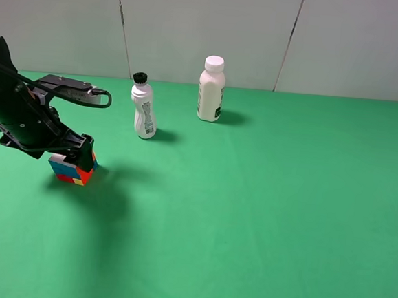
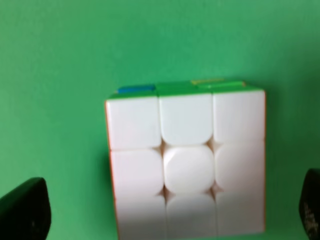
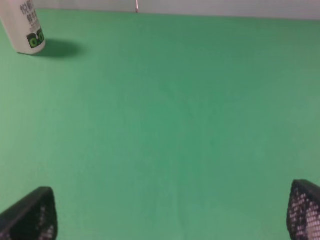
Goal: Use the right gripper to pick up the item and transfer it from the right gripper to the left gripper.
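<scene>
A: Start from the green table [image 1: 262,216]. What do you see?

B: Your left arm [image 1: 19,111] reaches over the table's left part, well left of the black-capped bottle [image 1: 144,107]. The wider white-capped bottle [image 1: 211,89] stands right of that one, near the back wall.

A: Left gripper?

B: Your left gripper [image 1: 74,158] is right over the cube [image 1: 74,172], which sits on the table. Wrist view: fingers [image 2: 25,212] spread wide, one on each side of the cube [image 2: 187,160], white face toward the camera. They don't touch it.

A: Right gripper?

B: Your right gripper [image 3: 170,220] has its fingers [image 3: 32,217] wide apart over bare cloth, holding nothing.
</scene>
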`<state>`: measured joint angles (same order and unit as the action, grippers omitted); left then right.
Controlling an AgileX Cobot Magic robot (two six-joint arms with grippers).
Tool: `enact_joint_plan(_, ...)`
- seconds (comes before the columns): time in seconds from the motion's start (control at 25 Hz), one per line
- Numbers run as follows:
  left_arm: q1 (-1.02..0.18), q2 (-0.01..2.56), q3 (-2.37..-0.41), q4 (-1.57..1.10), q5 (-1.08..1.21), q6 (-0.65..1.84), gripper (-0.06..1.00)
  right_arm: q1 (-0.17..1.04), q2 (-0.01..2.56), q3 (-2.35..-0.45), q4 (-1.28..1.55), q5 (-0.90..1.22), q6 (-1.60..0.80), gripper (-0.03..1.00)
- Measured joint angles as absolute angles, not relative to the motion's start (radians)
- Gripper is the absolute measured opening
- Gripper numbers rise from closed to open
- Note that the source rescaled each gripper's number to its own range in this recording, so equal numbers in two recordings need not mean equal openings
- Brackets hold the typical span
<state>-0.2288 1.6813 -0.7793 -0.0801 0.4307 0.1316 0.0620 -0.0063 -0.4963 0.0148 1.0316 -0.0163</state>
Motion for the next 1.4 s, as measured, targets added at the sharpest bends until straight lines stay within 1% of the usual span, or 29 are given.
enact_joint_plan(0.16,-0.229,1.682,-0.823,-0.08,0.537,0.131,1.0,0.062,-0.006,-0.496,0.015,1.032,-0.016,1.0)
enact_joint_plan(0.44,-0.229,1.682,-0.961,-0.08,0.811,0.131,1.0,0.062,-0.006,-0.496,0.015,1.032,-0.016,1.0)
enact_joint_plan(0.68,-0.229,1.682,-1.043,-0.067,0.951,0.129,1.0,0.062,-0.006,-0.496,0.015,1.032,-0.016,1.0)
enact_joint_plan(0.84,-0.229,1.629,-1.052,-0.059,0.975,0.129,1.0,0.062,-0.006,-0.496,0.015,1.032,-0.016,1.0)
enact_joint_plan(1.04,-0.229,1.484,-1.052,-0.05,0.983,0.121,1.0,0.062,-0.006,-0.496,0.016,1.032,-0.016,1.0)
enact_joint_plan(1.4,-0.227,1.214,-1.052,0.048,1.037,0.009,1.0,0.062,-0.006,-0.496,0.017,1.032,-0.016,1.0)
